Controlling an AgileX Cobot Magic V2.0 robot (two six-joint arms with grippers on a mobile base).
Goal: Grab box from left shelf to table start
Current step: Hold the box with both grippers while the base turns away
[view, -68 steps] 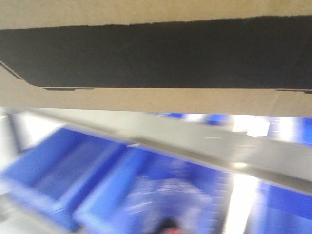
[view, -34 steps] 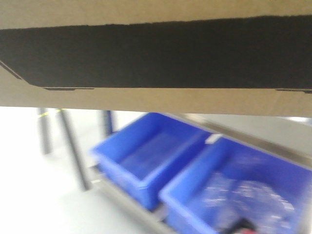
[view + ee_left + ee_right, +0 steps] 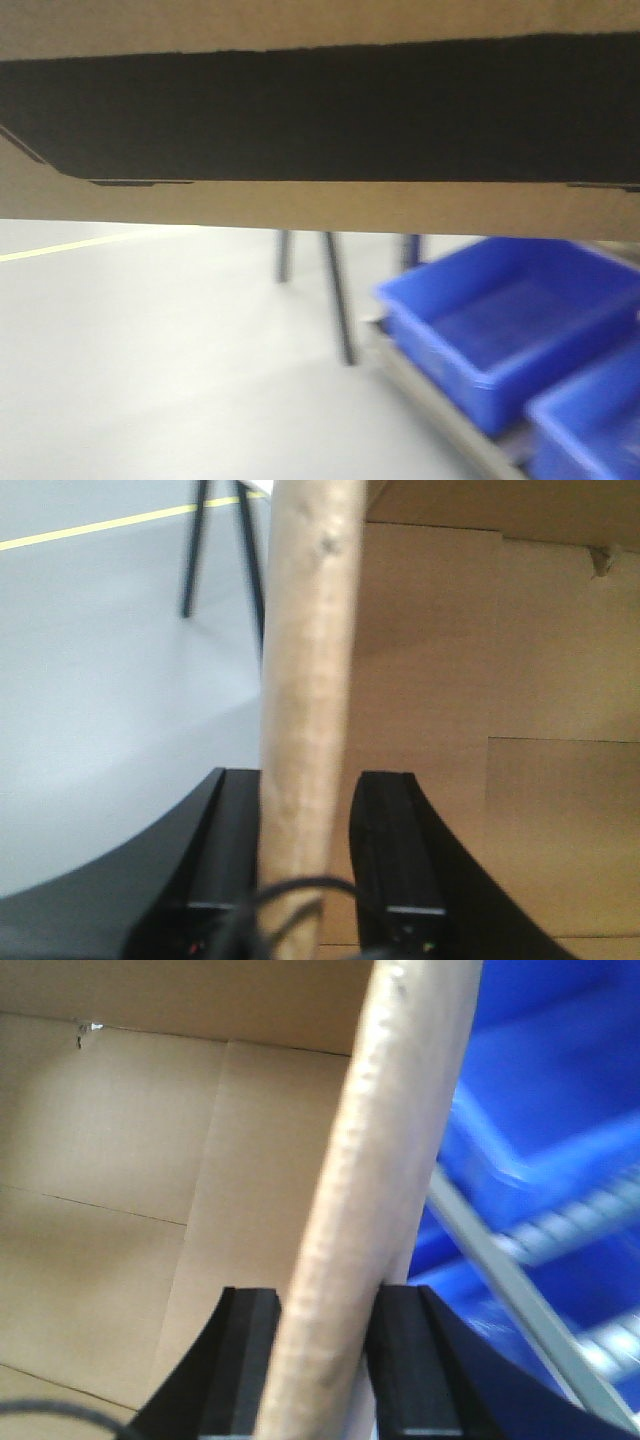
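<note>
The brown cardboard box (image 3: 320, 215) with its wide black printed panel fills the top of the front view, held up off the floor. In the left wrist view my left gripper (image 3: 308, 810) is shut on the box's left wall (image 3: 305, 660), one finger outside and one inside. The right wrist view has my right gripper (image 3: 325, 1335) shut on the box's right wall (image 3: 400, 1140) in the same way, with the box's bare inside (image 3: 120, 1180) to its left. The table is out of view. The left shelf's metal rail (image 3: 440, 410) shows low at the right.
Blue plastic bins (image 3: 500, 320) sit on the low rack at the lower right, also beside the right gripper (image 3: 540, 1140). Thin dark legs (image 3: 335, 295) stand on the grey floor (image 3: 150, 370), which carries a yellow line (image 3: 70, 245).
The background has swept to the right: the blue bins went from the centre to the lower right and open grey floor with a yellow line has come in at the left. The box stays fixed.
</note>
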